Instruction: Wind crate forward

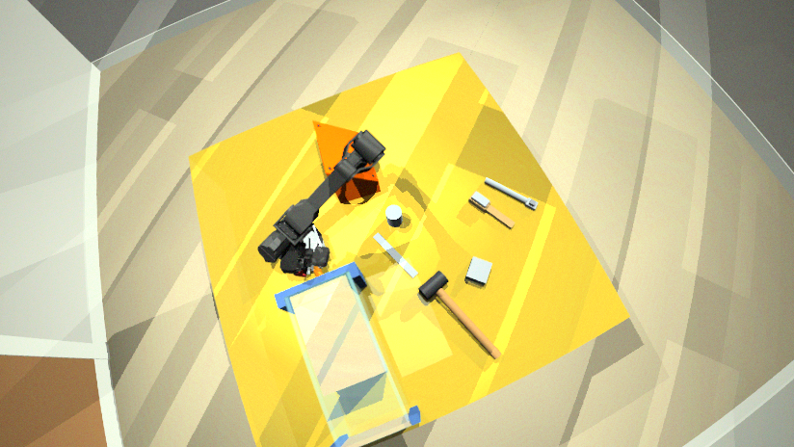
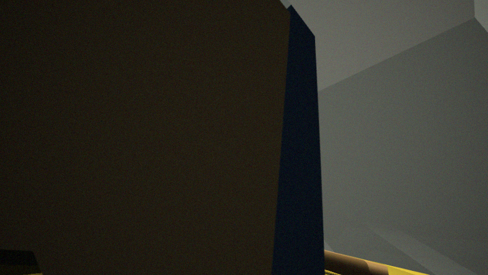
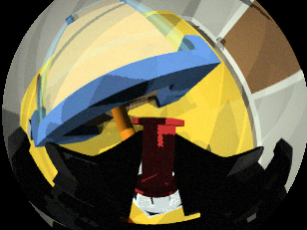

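The pale crate [image 1: 328, 328] [image 3: 107, 46] lies under the clear panels of the guard cubby, close behind its blue front frame [image 1: 316, 281] [image 3: 120, 79]. Whether crate and frame touch cannot be told. An orange strap [image 3: 123, 123] runs from the mouth toward the winch. The white winch [image 1: 314, 237] is mostly hidden by the arm; white metal shows below the grip in the wrist view. My gripper [image 1: 306, 267] [image 3: 158, 148] is shut on the dark red grip [image 3: 158, 165] of the winch handle, just outside the mouth. The square key and hole are hidden.
A grey cylinder [image 1: 393, 215], flat metal strip [image 1: 394, 255], mallet [image 1: 466, 321], grey block [image 1: 478, 270], brush [image 1: 498, 215] and wrench [image 1: 508, 193] lie right of the winch. An orange plate [image 1: 332, 145] is by the arm's base. The exterior view is mostly blocked by a dark surface [image 2: 136, 136].
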